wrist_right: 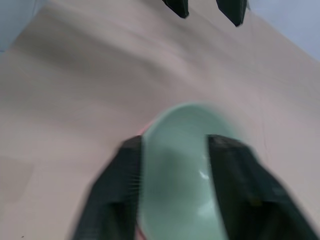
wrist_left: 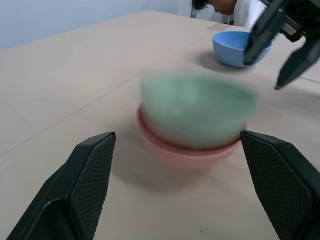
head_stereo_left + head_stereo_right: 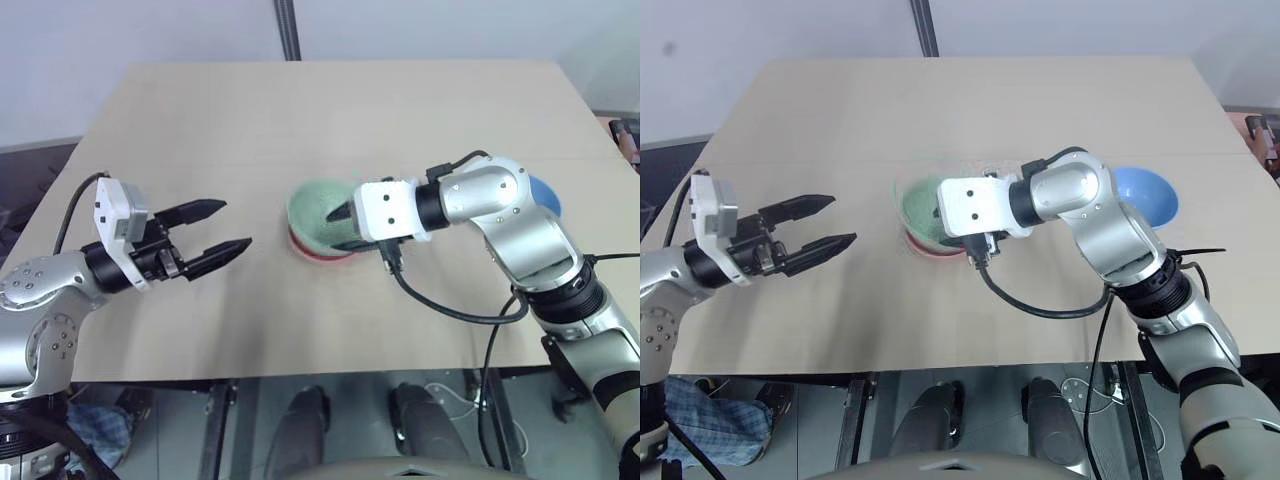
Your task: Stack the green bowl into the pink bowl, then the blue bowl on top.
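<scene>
Green bowl (image 2: 197, 112) sits nested in pink bowl (image 2: 186, 152), mid surface (image 3: 330, 120); only the pink rim shows beneath it. Blue bowl (image 3: 1145, 195) stands apart on the robot's right, upright, partly behind the right arm. Right tool (image 1: 175, 165) just over the green bowl, fingers spread either side of its rim, gripping nothing. Left tool (image 3: 215, 228) hovers well left of the stack, fingers wide, empty, pointing toward it.

Both arms are silver-grey metal with rounded joint housings, black wrist bands and white boxy wrist modules. Black cables loop along them. The fingers (image 3: 205, 210) are black, tapered, with textured pads.
</scene>
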### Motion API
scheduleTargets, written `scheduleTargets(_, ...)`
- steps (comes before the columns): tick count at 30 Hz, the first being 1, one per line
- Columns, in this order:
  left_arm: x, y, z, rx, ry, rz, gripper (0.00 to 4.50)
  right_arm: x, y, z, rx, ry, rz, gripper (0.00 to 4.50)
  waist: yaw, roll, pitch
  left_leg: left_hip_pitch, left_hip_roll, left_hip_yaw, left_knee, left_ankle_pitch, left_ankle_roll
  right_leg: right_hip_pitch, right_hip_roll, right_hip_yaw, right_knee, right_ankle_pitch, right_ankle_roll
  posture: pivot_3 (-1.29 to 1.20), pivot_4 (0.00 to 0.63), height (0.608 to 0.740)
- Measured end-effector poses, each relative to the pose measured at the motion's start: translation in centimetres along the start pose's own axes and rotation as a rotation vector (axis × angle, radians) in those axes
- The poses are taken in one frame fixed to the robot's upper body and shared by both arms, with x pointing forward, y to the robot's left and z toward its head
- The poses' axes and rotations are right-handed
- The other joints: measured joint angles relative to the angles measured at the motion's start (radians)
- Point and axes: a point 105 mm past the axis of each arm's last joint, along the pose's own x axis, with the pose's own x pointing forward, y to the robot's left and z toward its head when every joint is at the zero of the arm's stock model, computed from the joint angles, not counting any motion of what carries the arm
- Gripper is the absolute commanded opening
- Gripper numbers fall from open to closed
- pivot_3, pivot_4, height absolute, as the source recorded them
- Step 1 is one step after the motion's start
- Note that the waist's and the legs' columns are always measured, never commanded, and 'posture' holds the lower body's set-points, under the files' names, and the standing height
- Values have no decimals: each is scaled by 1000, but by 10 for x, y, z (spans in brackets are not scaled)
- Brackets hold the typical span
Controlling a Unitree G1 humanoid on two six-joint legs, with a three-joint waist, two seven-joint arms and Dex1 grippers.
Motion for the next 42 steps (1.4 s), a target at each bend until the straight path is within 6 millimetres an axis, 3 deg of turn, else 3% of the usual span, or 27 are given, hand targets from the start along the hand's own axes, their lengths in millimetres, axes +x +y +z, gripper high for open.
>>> scheduleTargets(4, 3, 1, 2, 7, -2, -14, 4237, -5, -8, -8, 61, 36, -54, 3372, 1, 0, 0, 0, 0, 0, 0, 0, 0, 0, 0, 0, 0, 0, 0, 0, 150, 740)
scheduleTargets(8, 9, -3, 2, 4, 0, -52, 4237, -25, -19, -24, 110, 106, -132, 3372, 7, 0, 0, -1, -1, 0, 0, 0, 0, 0, -1, 0, -1, 0, 0, 0, 150, 740)
scheduleTargets(14, 31, -8, 19, 38, -42, -149, 4237, -71, -35, -71, 273, 281, -342, 3372, 10, 0, 0, -1, -1, 0, 0, 0, 0, 0, -1, 0, -1, 0, 0, 0, 150, 740)
scheduleTargets(19, 57, -20, 33, 43, -98, -272, 4237, -109, -44, -95, 393, 405, -533, 3372, 13, -1, 0, -1, -1, 0, 0, 0, 0, 0, -1, 0, -1, 0, 0, 0, 150, 740)
scheduleTargets(23, 82, -24, 33, 20, -130, -362, 4237, -122, -33, -113, 473, 490, -606, 3372, 10, 0, 0, -1, -1, 1, 0, 0, 0, 0, 0, 0, -1, 0, 0, 0, 150, 740)
scheduleTargets(29, 114, -26, 35, 33, -155, -454, 4237, -124, -20, -123, 604, 542, -697, 3372, 7, -1, 0, -2, -1, 1, 1, 0, 0, 0, 0, 1, 0, 0, 0, 0, 150, 740)
scheduleTargets(34, 123, -24, 35, 43, -165, -485, 4237, -129, 1, -144, 762, 635, -770, 3372, 8, -1, 0, -2, -1, 1, 1, 0, 0, 0, 0, 1, -1, 0, 0, 0, 150, 740)
scheduleTargets(40, 136, -28, 35, 53, -175, -530, 4237, -132, 53, -184, 921, 815, -769, 3372, 16, -1, 0, -2, -2, 1, 2, 0, 0, 0, -1, 1, -1, 0, 0, 0, 150, 740)
scheduleTargets(42, 136, -28, 36, 60, -174, -536, 4237, -134, 55, -187, 918, 823, -784, 2856, 11, -1, 0, -2, -2, 1, 2, 0, 0, 0, 0, 1, 0, 0, 0, 0, 150, 740)
